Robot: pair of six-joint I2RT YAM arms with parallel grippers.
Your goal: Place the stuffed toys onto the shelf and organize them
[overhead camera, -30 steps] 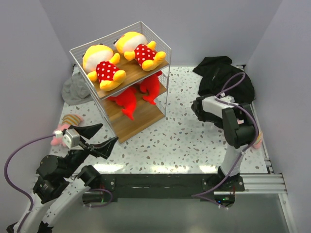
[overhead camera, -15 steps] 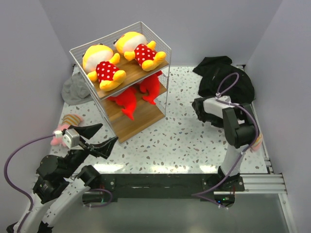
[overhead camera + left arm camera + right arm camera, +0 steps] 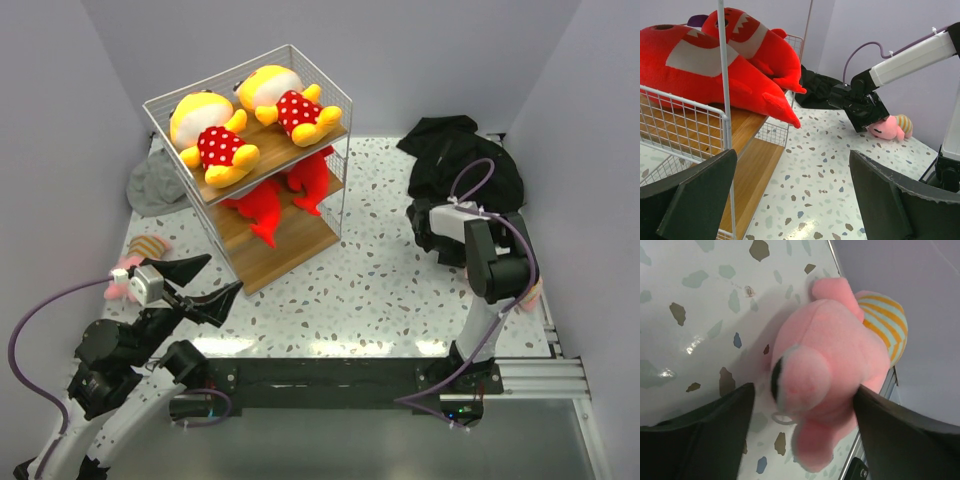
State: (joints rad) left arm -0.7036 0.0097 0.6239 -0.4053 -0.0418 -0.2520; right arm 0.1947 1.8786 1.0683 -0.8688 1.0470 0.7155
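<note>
Your right gripper (image 3: 802,410) has swung further right of the shelf (image 3: 285,250), jaws spread either side of the pink toy (image 3: 830,355), lined up to grab it. Your left gripper (image 3: 793,160) idles, spread, by the shelf.

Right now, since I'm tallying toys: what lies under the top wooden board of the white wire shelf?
Two red shark plushes lie on the shelf's middle board. The bottom board's front is bare; its back is hidden.
</note>
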